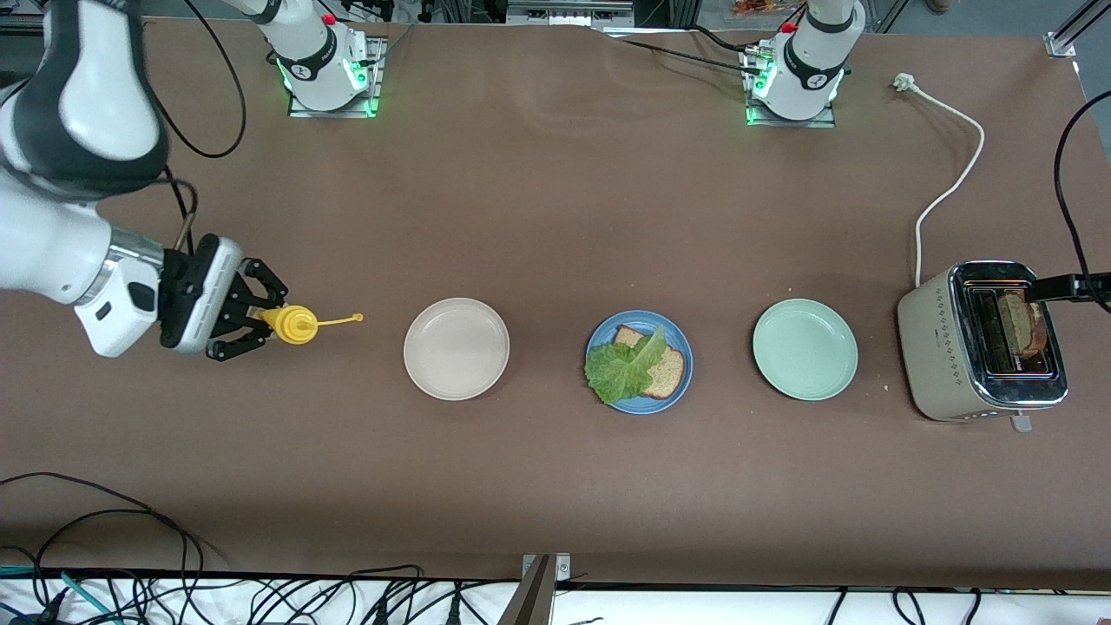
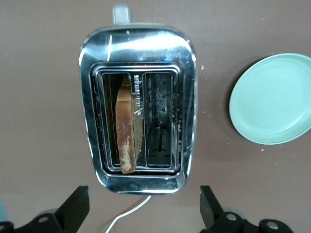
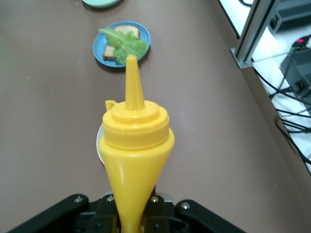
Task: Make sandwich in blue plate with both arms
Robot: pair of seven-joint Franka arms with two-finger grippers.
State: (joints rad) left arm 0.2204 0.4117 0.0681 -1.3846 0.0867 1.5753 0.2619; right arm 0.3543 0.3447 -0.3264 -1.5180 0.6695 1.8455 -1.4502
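Blue plate [image 1: 640, 403]: at mid-table, between the beige plate [image 1: 456, 349] and the green plate [image 1: 805, 349].
Contents: one bread slice [image 1: 664, 373] lying flat, a lettuce leaf [image 1: 623, 367] draped over it. No top slice yet.
Second slice [image 2: 128, 128]: standing on edge in one slot of the toaster [image 1: 942, 347], at the left arm's end of the table. Its long axis runs along the slot.
Left gripper [image 2: 145, 209]: hovering over the toaster, fingers spread wide, grasping nothing. The slice sits directly below the gap, offset toward one finger; the finger line crosses the slice's thin dimension, so a straight descent looks workable after a small sideways correction.
Right gripper [image 1: 253, 318]: over the table at the right arm's end, clenched on a yellow squeeze bottle [image 1: 295, 324], nozzle pointing toward the plates.
Nearer arm: the left, by a wide margin, for the toaster slice.
Judgement: the sandwich is roughly half built; the top slice remains to be fetched.
Risk: fingers catching the chrome slot rim on descent.
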